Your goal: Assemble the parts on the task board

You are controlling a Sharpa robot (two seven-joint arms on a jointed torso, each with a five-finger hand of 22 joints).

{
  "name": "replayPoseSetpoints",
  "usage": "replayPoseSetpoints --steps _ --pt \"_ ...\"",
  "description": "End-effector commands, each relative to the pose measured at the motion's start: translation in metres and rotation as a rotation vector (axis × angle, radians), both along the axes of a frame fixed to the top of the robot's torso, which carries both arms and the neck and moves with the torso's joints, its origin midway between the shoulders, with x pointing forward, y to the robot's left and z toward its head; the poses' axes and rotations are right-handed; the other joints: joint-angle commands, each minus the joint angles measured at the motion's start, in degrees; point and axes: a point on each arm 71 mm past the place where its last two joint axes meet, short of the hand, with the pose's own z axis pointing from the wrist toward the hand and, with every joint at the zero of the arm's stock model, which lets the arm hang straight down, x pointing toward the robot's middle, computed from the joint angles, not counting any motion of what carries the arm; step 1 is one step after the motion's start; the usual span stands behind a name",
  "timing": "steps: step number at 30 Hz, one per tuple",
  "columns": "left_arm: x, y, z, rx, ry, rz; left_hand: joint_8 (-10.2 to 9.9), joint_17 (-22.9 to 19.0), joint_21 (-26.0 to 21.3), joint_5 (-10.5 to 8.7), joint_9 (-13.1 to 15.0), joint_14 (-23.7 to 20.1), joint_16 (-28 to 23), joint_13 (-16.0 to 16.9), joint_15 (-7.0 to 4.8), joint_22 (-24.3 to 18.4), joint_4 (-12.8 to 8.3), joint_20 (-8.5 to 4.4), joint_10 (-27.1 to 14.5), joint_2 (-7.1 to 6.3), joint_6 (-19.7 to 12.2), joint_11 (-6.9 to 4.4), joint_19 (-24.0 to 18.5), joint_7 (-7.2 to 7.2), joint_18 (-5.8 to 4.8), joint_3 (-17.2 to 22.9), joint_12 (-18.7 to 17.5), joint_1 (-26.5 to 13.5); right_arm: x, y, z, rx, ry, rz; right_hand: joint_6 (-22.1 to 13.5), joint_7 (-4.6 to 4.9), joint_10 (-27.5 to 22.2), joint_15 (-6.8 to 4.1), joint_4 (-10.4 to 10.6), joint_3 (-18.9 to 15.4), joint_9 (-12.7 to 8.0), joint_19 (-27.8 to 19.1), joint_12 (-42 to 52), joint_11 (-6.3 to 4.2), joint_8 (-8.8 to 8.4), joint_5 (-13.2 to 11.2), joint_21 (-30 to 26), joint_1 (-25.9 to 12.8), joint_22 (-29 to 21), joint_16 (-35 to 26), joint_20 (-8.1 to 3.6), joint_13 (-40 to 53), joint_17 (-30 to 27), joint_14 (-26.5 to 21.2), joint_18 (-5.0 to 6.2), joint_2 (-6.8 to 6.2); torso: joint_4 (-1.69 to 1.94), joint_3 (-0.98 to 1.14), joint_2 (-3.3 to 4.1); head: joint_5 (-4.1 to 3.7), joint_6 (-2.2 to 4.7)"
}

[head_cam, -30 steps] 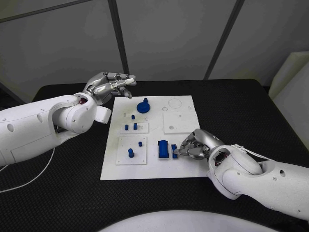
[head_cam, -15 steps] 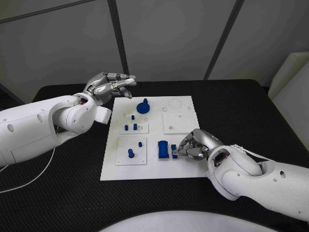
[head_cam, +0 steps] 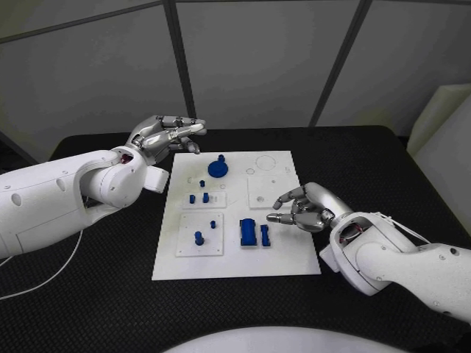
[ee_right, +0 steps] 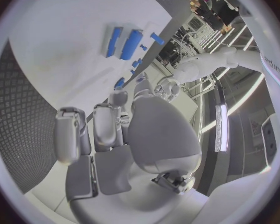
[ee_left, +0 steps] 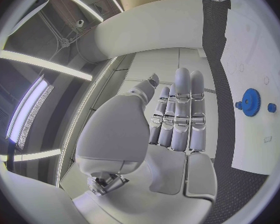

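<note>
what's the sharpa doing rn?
Assembling blue parts on the white task board. Neither hand holds anything. The right hand hovers, fingers apart, by the board's right side, next to the blue block and narrower blue piece lying on the board. The left hand is raised off the board's far left corner, near the blue gear. Small blue pegs stand in the left-hand plates.

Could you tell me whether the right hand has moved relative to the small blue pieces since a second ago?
Yes. The right hand has drawn back from the two blue pieces it sat against, now apart from them, over the task board.
</note>
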Motion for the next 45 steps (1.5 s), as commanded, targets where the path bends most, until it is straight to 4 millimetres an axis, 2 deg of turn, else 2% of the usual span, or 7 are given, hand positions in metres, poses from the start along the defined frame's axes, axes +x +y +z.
replayPoseSetpoints --steps 1,9,28,29,39,40,45 --pt "0.003 0.003 0.0 -0.073 0.025 0.031 -0.2 -0.4 -1.2 -0.22 -0.1 -2.1 -1.4 0.0 0.39 -0.5 0.0 0.33 -0.4 0.38 -0.5 0.01 -1.0 -0.16 -0.9 -0.6 -0.1 -0.1 0.015 -0.002 0.01 0.295 0.048 0.074 -0.7 0.42 -5.5 0.44 -1.0 0.4 -0.6 -0.7 -10.1 0.6 -0.2 0.2 -9.3 2.3 7.6 -6.2 0.76 -6.6 -8.1 -2.8 2.7 0.28 -0.02 -0.13 -0.72 -0.26 0.76" --pt "0.014 0.009 -0.008 -0.115 0.041 0.102 -0.3 -5.4 -10.8 -0.17 -0.4 -13.3 -13.4 -0.2 3.71 -5.8 0.4 2.6 -1.8 1.37 -1.5 1.43 -10.4 0.25 -2.15 -2.0 -0.8 0.3 0.077 -0.035 0.02 0.527 0.061 0.006 -1.8 3.93 -14.5 6.0 -3.4 0.1 -6.8 -23.7 -28.5 5.13 -0.31 1.0 -61.7 9.8 -20.8 -41.5 5.3 -25.4 -35.7 -20.2 8.94 3.51 0.15 -0.83 -2.56 -1.12 3.32" --pt "0.049 0.004 -0.036 -0.082 0.011 0.395 -0.5 -17.3 -29.6 -0.31 -1.0 -27.7 -31.7 -0.2 6.11 -21.6 4.0 9.4 -11.0 2.91 -8.0 1.1 -30.9 -0.87 -1.91 -8.1 -1.9 -1.8 0.157 -0.051 0.001 0.663 -0.012 -0.111 -4.6 4.49 -20.3 11.6 -11.2 -2.5 -28.9 -42.1 -39.9 8.09 -0.18 0.6 -78.4 4.9 -55.6 -69.7 14.01 -55.4 -56.5 -32.4 9.48 7.84 -0.25 -1.17 -4.88 -0.67 9.14" --pt "0.047 0.0 -0.037 -0.075 0.04 0.312 -4.0 -19.3 -34.0 -3.02 -4.6 -41.5 -35.1 -3.8 3.99 -26.9 0.3 4.51 -27.3 7.6 -24.0 -0.96 -39.4 -3.45 -5.54 -10.8 -5.7 -24.5 0.155 -0.054 -0.002 0.597 0.001 -0.152 -20.1 1.7 -36.1 9.26 -13.3 1.9 -30.9 -54.5 -43.3 5.57 -3.77 -2.2 -81.8 -19.8 -61.0 -73.1 9.24 -59.2 -60.0 -47.5 6.18 2.44 -0.1 -1.29 -4.64 -0.97 8.91" --pt "0.025 -0.014 -0.046 -0.021 0.039 0.33 -4.0 -24.4 -34.0 -3.02 -4.6 -52.1 -35.1 -3.8 -0.95 -31.1 0.3 0.9 -39.7 7.6 -36.1 -5.85 -46.0 -5.32 -5.57 -13.0 -5.7 -41.6 0.136 -0.041 0.002 0.658 -0.023 -0.185 -31.8 -0.3 -48.1 3.94 -13.3 5.1 -37.0 -63.8 -43.3 -0.16 -3.77 -4.6 -81.8 -38.2 -65.6 -73.1 5.79 -59.2 -60.0 -58.9 4.57 2.44 2.5 0.43 -5.97 -0.06 9.31" --pt "0.02 -0.017 -0.047 -0.012 0.038 0.333 -4.0 -24.4 -34.0 -3.02 -4.6 -53.1 -35.1 -3.8 -0.95 -31.5 0.3 0.59 -40.8 7.6 -37.1 -5.85 -46.6 -9.41 -11.14 -13.3 -5.7 -43.1 0.133 -0.039 0.003 0.669 -0.026 -0.192 -32.8 -0.48 -49.1 3.94 -13.3 5.3 -37.0 -64.6 -43.3 -0.16 -3.77 -4.7 -81.8 -39.8 -66.0 -73.1 5.52 -59.2 -60.0 -59.8 4.58 2.44 2.65 0.53 -6.05 -0.01 9.33" --pt "-0.011 -0.033 -0.052 0.049 0.02 0.355 -4.0 -24.4 -34.0 -3.02 -4.6 -57.3 -35.1 -3.8 -0.95 -33.1 0.3 -1.0 -45.8 7.6 -42.0 -5.85 -49.1 -9.41 -11.14 -17.8 -5.7 -50.0 0.106 -0.025 0.006 0.729 -0.036 -0.246 -37.5 -4.81 -53.9 3.94 -13.3 6.7 -37.0 -68.4 -43.3 -0.16 -3.77 -9.4 -81.8 -47.3 -67.7 -73.1 4.06 -59.2 -60.0 -64.5 3.95 2.44 2.77 0.61 -6.11 0.03 9.35"
